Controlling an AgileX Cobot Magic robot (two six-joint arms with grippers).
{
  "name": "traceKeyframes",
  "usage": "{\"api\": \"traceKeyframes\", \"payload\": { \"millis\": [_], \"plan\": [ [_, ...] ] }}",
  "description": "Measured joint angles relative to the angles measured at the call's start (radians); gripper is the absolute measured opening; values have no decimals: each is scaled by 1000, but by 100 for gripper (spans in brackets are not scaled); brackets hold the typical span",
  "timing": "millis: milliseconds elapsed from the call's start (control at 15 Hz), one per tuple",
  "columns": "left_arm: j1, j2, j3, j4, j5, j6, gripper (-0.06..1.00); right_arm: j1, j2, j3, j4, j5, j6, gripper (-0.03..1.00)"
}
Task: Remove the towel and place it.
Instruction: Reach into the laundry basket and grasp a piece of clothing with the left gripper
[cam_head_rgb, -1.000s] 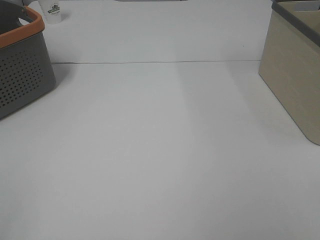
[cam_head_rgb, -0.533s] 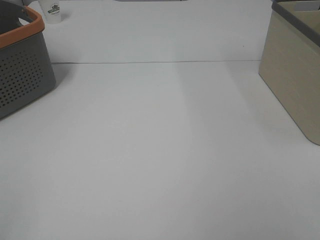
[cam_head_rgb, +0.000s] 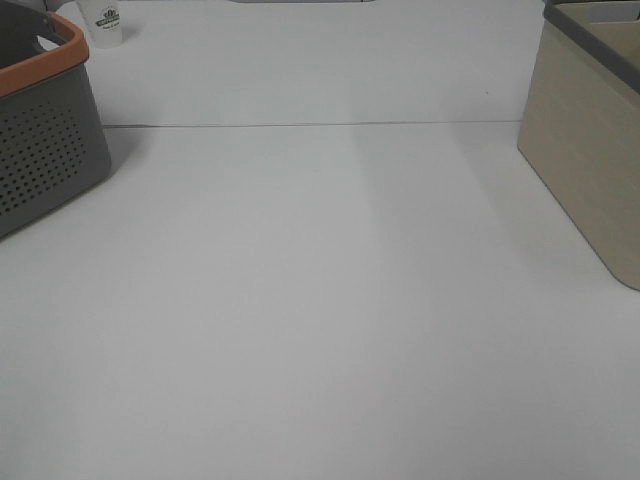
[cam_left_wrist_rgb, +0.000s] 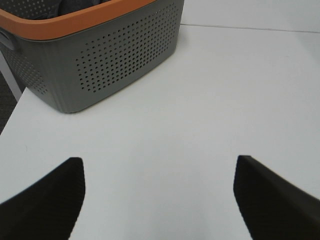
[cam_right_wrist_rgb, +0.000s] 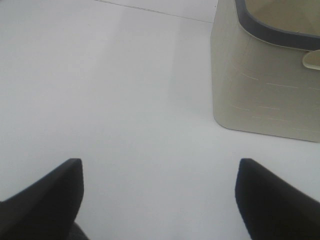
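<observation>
Charcoal cloth, seemingly the towel (cam_left_wrist_rgb: 80, 5), barely shows inside the orange-rimmed grey basket (cam_left_wrist_rgb: 125, 55) — so removal and placing both look undone. The left end effector (cam_left_wrist_rgb: 157, 197) hangs over the bench (cam_left_wrist_rgb: 200, 100) short of the basket, fingers wide apart, empty. The right end effector (cam_right_wrist_rgb: 157, 200) is likewise spread and empty — well apart from the towel.

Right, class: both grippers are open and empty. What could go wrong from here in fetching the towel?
1. The towel shows only as a dark sliver inside the basket, so the left gripper may catch the orange rim instead.
2. The basket sits near the edge of the table; a snagged towel could drag or tip it.
3. The cup by the basket could get knocked.
</observation>
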Motion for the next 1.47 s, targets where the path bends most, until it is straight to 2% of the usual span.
{"api": "traceKeyframes", "payload": {
  "millis": [333,733,1000,1467],
  "plan": [
    [0,58,-95,3,-4,4,76,0,0,0,0,0,0,81],
    [0,364,-265,-8,-5,153,76,0,0,0,0,0,0,81],
    [0,516,-346,-10,-8,178,76,0,0,0,0,0,0,81],
    [0,890,-602,-10,-12,243,76,0,0,0,0,0,0,80]
  ]
}}
